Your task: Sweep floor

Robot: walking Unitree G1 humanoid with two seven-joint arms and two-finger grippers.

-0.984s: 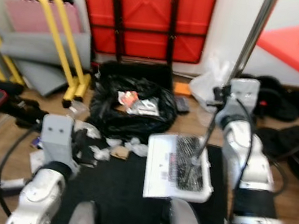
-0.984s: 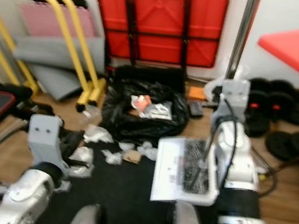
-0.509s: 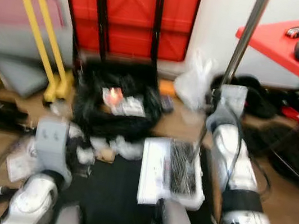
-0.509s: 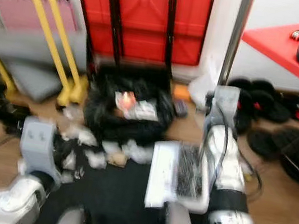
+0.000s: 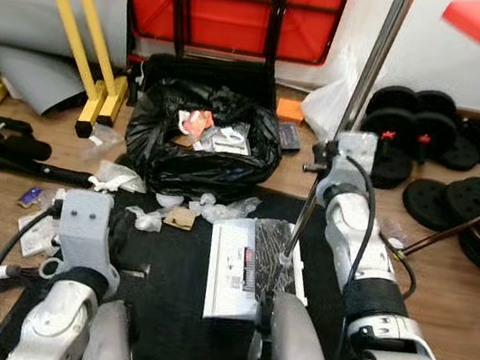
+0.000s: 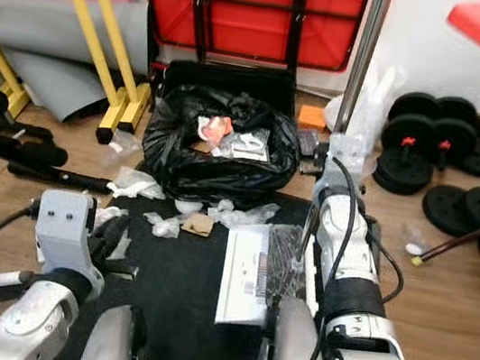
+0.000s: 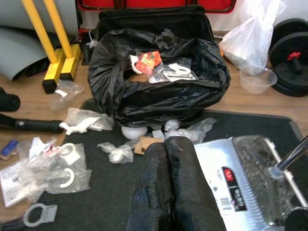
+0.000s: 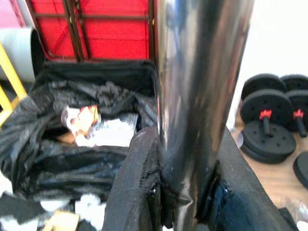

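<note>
My right gripper (image 5: 320, 159) is shut on the sweeper's shiny metal pole (image 5: 371, 64), which rises past the red folded table. In the right wrist view the black fingers (image 8: 137, 187) clamp the pole (image 8: 192, 96) from both sides. The white sweeper head (image 5: 242, 268) lies on the black mat (image 5: 168, 315) just before my feet. Crumpled plastic and paper scraps (image 5: 175, 216) are scattered between the head and a black trash bag (image 5: 205, 142) holding rubbish. My left gripper (image 7: 166, 143) hangs shut and empty over the mat's left part, pointing at the scraps.
A yellow metal frame (image 5: 78, 22) and grey mats stand at the back left. Black bars (image 5: 8, 145) lie on the wood floor at left, with more plastic litter (image 5: 35, 234). Weight plates (image 5: 462, 192) and a white bag (image 5: 332, 103) sit at the right.
The camera has swung and tipped downward, and the picture has sharpened. The right gripper still holds the pole; the sweeper head looks slightly farther from the bag. The left gripper stays shut.
</note>
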